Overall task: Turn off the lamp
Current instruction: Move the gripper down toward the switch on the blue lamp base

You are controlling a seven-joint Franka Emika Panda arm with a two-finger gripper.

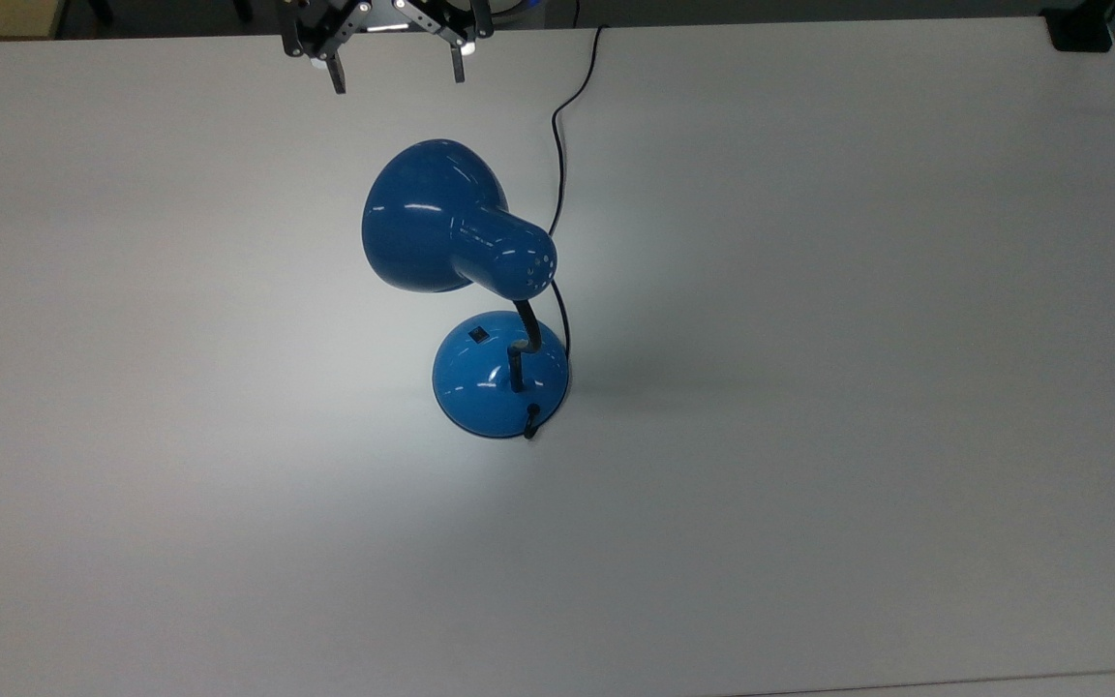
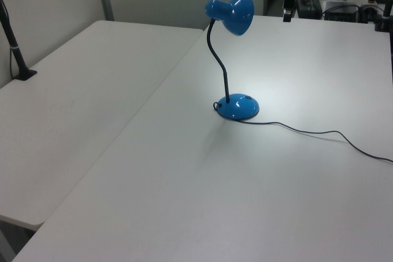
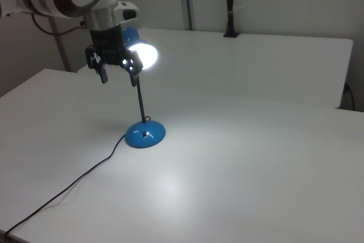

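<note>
One blue lamp sits lit mid-bench, its cord running off the top view's far edge, and the tool hangs by that edge with fingers spread wide, holding nothing.

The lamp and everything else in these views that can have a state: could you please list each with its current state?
lamp: lit, upright on the table, untouched.
switch: on the base, not yet pressed.
cord: lying slack across the table.
gripper: open, empty, above the table's far edge in the top view.
</note>
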